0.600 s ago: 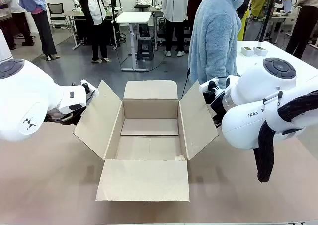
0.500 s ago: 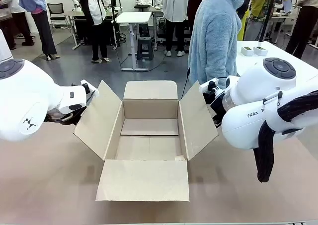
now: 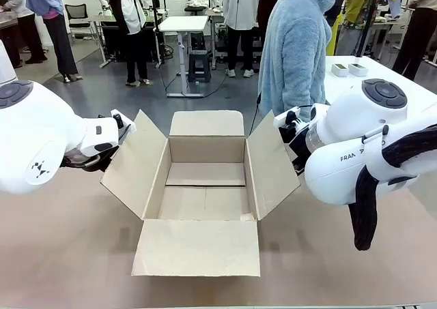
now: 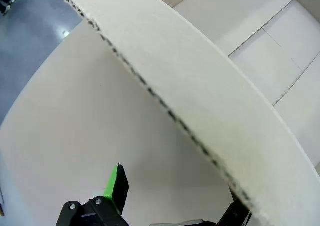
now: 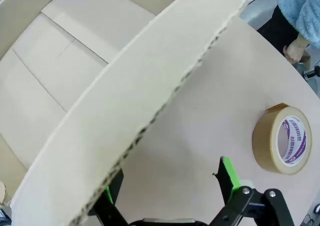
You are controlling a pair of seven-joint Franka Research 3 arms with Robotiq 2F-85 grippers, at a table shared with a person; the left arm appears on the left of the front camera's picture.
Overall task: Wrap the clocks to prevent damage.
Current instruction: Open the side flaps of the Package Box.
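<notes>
Nothing has moved: left gripper and right gripper stay spread at the empty cardboard box's side flaps, mid-worktop; wrapping seemingly stalled.

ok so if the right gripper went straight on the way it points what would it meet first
Probably the table: the right flap's corrugated edge crosses only one finger of the open right gripper. Should the edge slip between the jaws, the table comes next; depth is unclear.
</notes>
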